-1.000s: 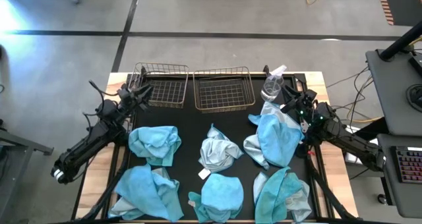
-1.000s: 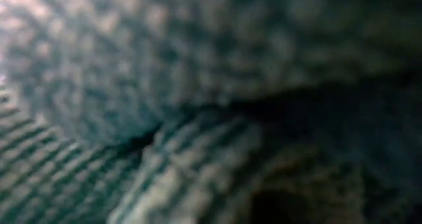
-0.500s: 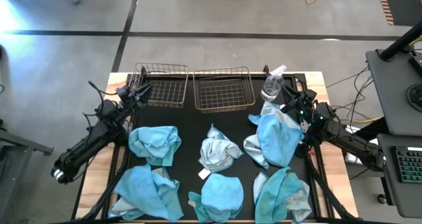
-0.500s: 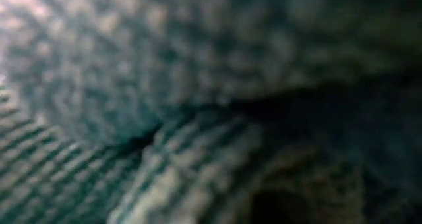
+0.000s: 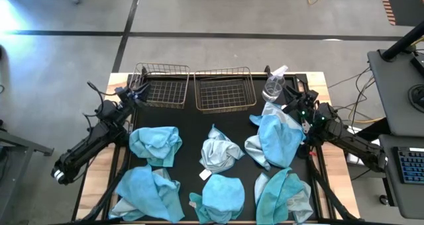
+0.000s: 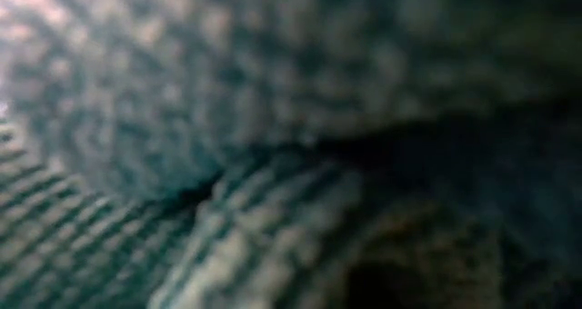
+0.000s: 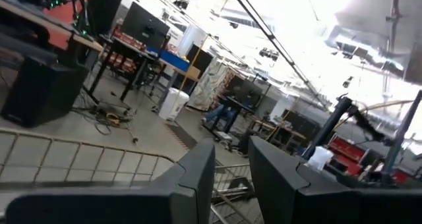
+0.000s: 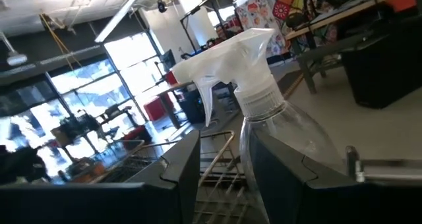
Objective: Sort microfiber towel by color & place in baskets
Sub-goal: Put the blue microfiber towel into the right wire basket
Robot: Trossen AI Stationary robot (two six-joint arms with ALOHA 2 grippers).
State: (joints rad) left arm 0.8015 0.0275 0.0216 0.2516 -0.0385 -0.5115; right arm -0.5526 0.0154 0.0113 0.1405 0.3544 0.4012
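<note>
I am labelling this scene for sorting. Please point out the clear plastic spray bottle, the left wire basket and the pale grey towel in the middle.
Clear plastic spray bottle (image 8: 264, 102), right wrist view, white neck.
Left brassy wire-mesh basket (image 5: 162, 92), high view, mesh floor.
Pale grey-blue fuzzy towel (image 5: 218, 152), high view, crumpled middle.

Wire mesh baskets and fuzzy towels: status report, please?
Left gripper open at left brassy wire basket. Right gripper open beside clear spray bottle. Both baskets empty; turquoise towels unsorted.

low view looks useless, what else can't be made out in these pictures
- Low view: all blur; a towel's weave up against the lens hides the table.
- High view: front-row towels cut off by the bottom edge.
- Right wrist view: spray bottle base runs past the picture's bottom edge, behind the right gripper.
- Left wrist view: left gripper covers most of the near basket.
</note>
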